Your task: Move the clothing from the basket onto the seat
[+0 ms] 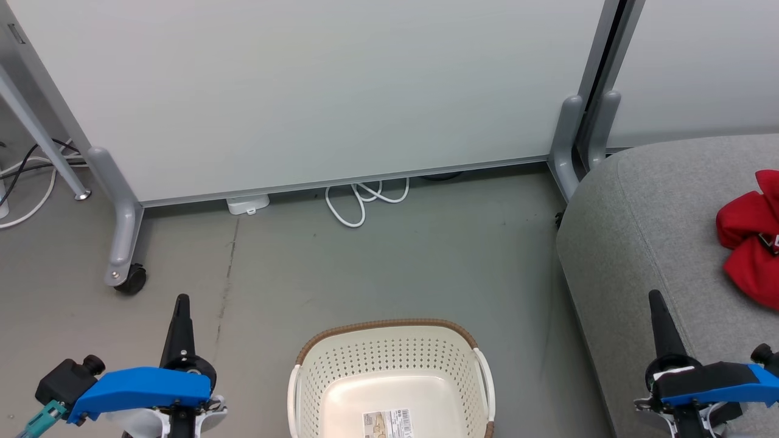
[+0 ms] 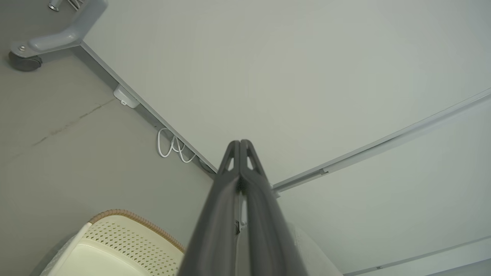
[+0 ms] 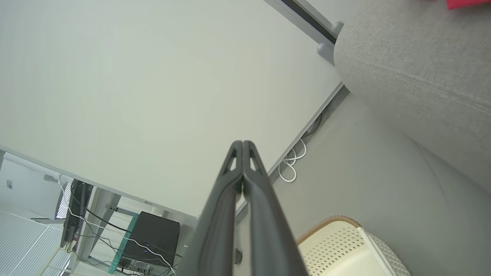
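Note:
The cream perforated basket (image 1: 389, 365) with a brown rim stands on the floor at the bottom centre, holding just a paper label (image 1: 387, 423). Bright red clothing (image 1: 751, 240) lies bunched on the grey seat (image 1: 645, 231) at the right edge. My left gripper (image 1: 182, 299) is shut, hanging left of the basket with nothing in it. My right gripper (image 1: 655, 295) is shut too, over the seat's front corner, left of and below the clothing. In the wrist views the left gripper (image 2: 240, 142) and right gripper (image 3: 243, 142) show their fingers pressed together; the basket (image 2: 126, 245) (image 3: 337, 245) sits low in both.
A pale partition panel (image 1: 304, 91) on grey wheeled feet (image 1: 125, 267) closes off the back. White cable loops (image 1: 362, 198) and a white plug block (image 1: 248, 204) lie at its base. Bare grey floor (image 1: 365, 274) spreads between the panel, basket and seat.

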You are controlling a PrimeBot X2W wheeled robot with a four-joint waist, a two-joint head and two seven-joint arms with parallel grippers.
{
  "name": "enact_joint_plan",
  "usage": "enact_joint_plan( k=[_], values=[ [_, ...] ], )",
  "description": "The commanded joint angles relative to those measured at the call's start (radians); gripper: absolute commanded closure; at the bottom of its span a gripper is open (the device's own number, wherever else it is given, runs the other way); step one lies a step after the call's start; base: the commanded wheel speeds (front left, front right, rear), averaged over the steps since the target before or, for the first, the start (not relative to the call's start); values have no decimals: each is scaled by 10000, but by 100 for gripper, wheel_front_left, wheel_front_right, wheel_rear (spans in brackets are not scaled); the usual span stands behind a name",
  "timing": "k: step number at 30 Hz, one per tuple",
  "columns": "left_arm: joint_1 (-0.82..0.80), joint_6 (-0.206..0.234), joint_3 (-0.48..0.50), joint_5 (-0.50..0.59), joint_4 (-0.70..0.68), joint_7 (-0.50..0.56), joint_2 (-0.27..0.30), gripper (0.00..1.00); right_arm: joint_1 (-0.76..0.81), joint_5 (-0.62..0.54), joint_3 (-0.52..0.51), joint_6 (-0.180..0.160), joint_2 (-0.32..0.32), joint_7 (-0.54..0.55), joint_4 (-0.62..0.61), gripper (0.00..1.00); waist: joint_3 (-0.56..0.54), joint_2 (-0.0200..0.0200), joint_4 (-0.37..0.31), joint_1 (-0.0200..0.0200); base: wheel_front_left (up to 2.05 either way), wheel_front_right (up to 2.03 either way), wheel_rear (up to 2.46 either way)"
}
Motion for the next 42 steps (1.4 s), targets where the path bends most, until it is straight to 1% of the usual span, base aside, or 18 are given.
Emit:
enact_joint_plan(
  k=[1, 30, 42],
  values=[
    [-227, -59, 65, -236, -109, 64, 5, 100, -180, 237, 10, 3, -74, 41, -131, 100, -1, 0, -2, -1, 0, 0, 0],
    [-305, -145, 437, -3120, -162, 804, 3, 100, -216, 3221, 42, 3, -88, 807, -211, 100, -41, 0, -106, -1, 0, 0, 0],
    [-311, -170, 568, -4003, -169, 1033, 2, 100, -227, 4152, 54, 4, -91, 1034, -230, 100, -56, 0, -144, -1, 0, 0, 0]
  ],
)
